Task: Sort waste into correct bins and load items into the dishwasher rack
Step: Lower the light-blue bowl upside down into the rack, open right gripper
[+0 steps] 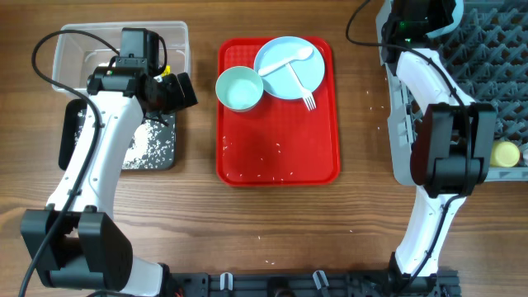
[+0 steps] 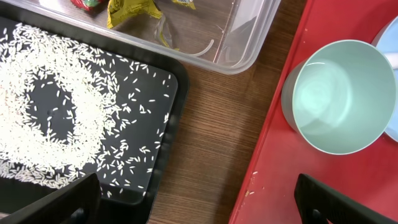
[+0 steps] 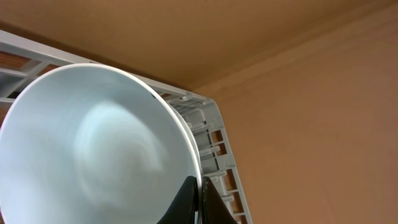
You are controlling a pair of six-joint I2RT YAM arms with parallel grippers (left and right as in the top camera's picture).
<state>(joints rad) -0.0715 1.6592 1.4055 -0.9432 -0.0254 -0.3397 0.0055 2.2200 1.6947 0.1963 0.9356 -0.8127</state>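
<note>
Your right pincer (image 3: 194,199) is clamped on the rim of a pale blue bowl (image 3: 93,162). The bowl stands on edge above the fingers, its hollow facing the wrist camera. Just behind it is a corner of the grey dishwasher rack (image 3: 211,124); you cannot tell whether the two touch. A yellow cup (image 1: 505,154) sits in the rack beside that arm's elbow.

Your left pincer (image 2: 198,186) is spread wide and grips nothing. It hovers over bare table, with the black bin (image 2: 177,99) on its left and the red tray (image 2: 273,168) on its right. Rice grains (image 2: 56,112) lie in a ring in that bin. Beyond it, the clear bin (image 2: 249,50) holds a yellow wrapper (image 2: 127,9) and a red wrapper (image 2: 87,3), whose print is too cropped to read.

Ahead and to the right of the left pincer, the second bowl (image 2: 339,96) sits upright on the tray. Further right is the round plate (image 1: 279,51). Across it the spoon (image 1: 289,62) lies slantwise, its scoop towards the far right. The fork (image 1: 301,87) points its tines at the tray's near edge.
</note>
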